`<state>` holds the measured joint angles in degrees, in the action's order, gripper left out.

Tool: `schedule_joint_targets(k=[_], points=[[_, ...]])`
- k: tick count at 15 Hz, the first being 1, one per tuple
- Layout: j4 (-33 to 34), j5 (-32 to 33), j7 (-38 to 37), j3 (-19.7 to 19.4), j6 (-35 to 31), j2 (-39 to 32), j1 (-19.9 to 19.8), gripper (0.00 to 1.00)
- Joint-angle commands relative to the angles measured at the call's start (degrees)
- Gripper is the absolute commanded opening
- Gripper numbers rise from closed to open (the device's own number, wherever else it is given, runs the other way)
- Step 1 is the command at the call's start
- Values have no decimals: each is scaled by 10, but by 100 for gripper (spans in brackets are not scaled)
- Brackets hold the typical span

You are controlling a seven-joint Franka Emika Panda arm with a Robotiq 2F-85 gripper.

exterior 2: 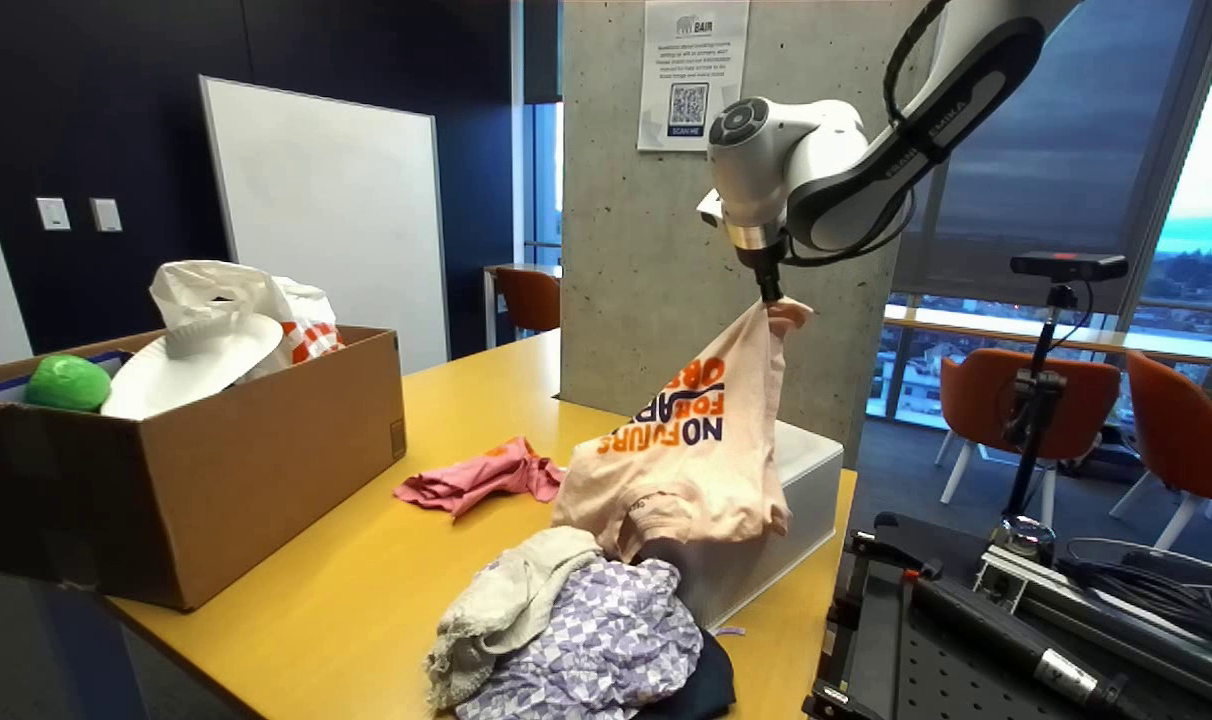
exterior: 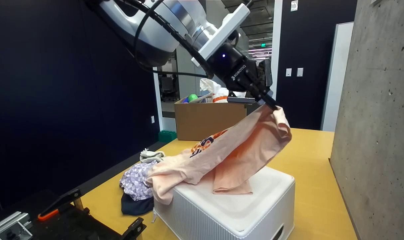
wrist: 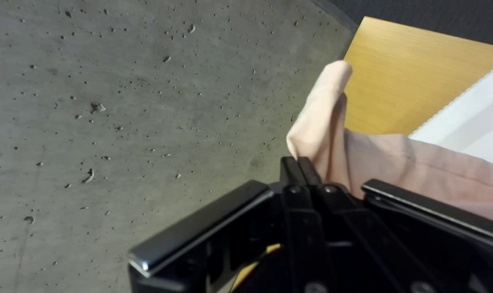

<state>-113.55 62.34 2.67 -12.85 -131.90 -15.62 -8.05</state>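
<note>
One gripper: Robotiq (exterior: 271,104) on the only arm; jaws pressed together, pinching a corner of cloth at the very tips.
Peach T-shirt (exterior 2: 716,490): hangs from that corner, orange and navy lettering across its face.
Shirt from jaws: body lies below the tips and mostly to the left in both exterior views.
Long axis: a diagonal slope, pinched corner high, what looks like the neckline low; roughly crosswise to the fingers, which point down and right in an exterior view.
White ribbed bin (exterior: 268,185): under the shirt; one flap rests on its top, the low end drapes over the edge.
Concrete wall (wrist: 149,122): right of the tips in an exterior view, apart as far as I can judge.
Laundry heap: purple-and-white patterned cloth (exterior 2: 586,640), greyish cloth (exterior 2: 516,600), navy cloth (exterior 2: 708,680), just beside the bin at the shirt's low end; contact with the shirt unclear to me.
Pink cloth (exterior 2: 491,480): on the yellow table (exterior 2: 356,590), left of the shirt; cardboard box (exterior 2: 276,480) farther left.
</note>
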Motion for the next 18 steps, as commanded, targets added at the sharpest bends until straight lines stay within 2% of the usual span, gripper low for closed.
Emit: schedule_joint_targets(k=[1, 4, 6, 14, 16, 18], points=[[34, 18, -16, 6, 28, -11, -4, 0], [50, 17, -23, 9, 41, -20, -1, 0], [29, 10, -14, 20, 62, -5, 9, 0], [-62, -63, 44, 72, 244, 58, 36, 0], [-80, -75, 57, 75, 273, 61, 33, 0], [-80, -83, 62, 74, 275, 34, 28, 0]])
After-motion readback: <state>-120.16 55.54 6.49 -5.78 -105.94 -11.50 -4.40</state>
